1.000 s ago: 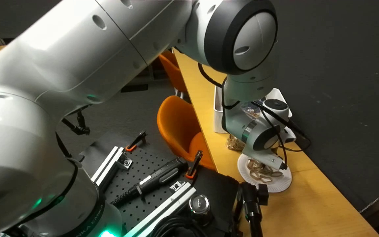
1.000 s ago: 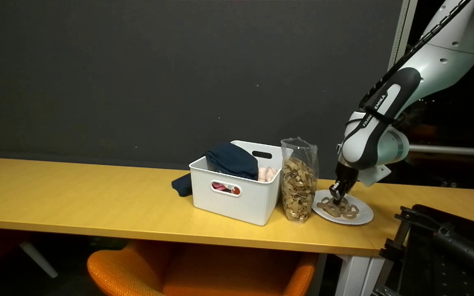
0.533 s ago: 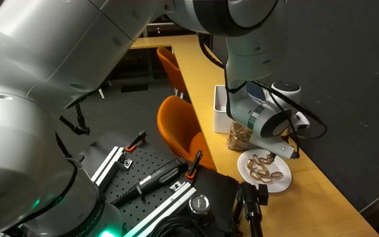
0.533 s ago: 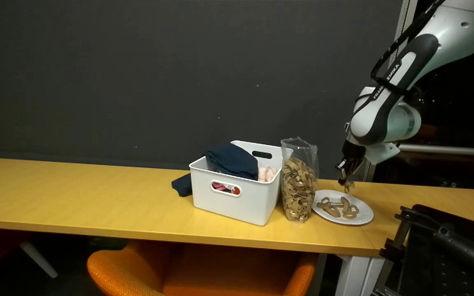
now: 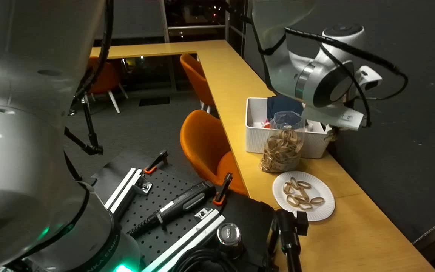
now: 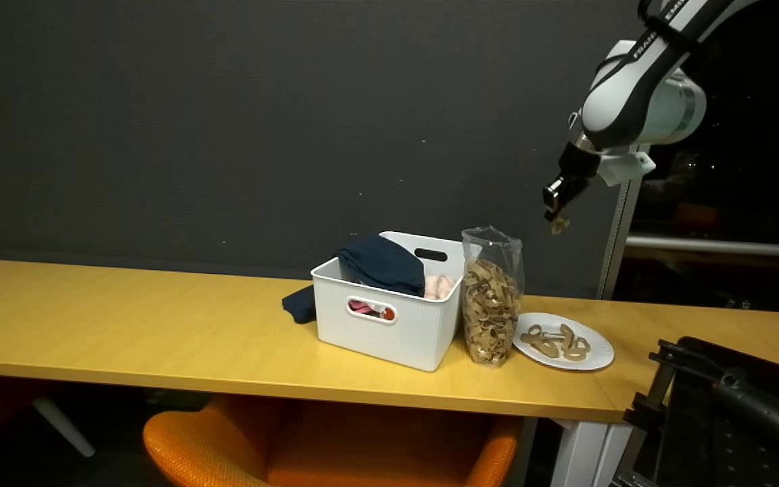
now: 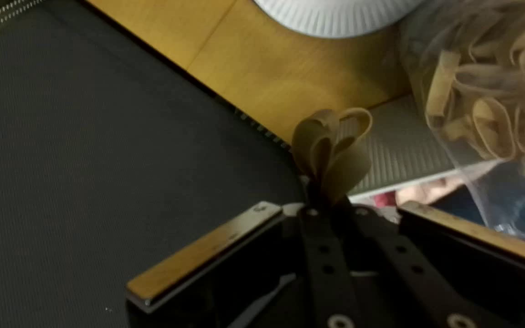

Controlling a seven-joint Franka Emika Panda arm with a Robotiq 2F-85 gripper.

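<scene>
A gripper (image 7: pixel 331 205) holds a few rubber bands (image 7: pixel 345 172) well above the table (image 6: pixel 159 325).
Its jaws are pressed together on the small bunch, so picking this lot up looks done; letting it go is not yet done. More loose bands (image 5: pixel 303 193) lie on the white plate (image 5: pixel 325 211). Near the plate, a clear bag (image 6: pixel 491 297) full of similar bands (image 6: pixel 487 328) stands upright, just beside a white basket (image 6: pixel 376 341) with dark cloth (image 6: pixel 384 267) in it.
</scene>
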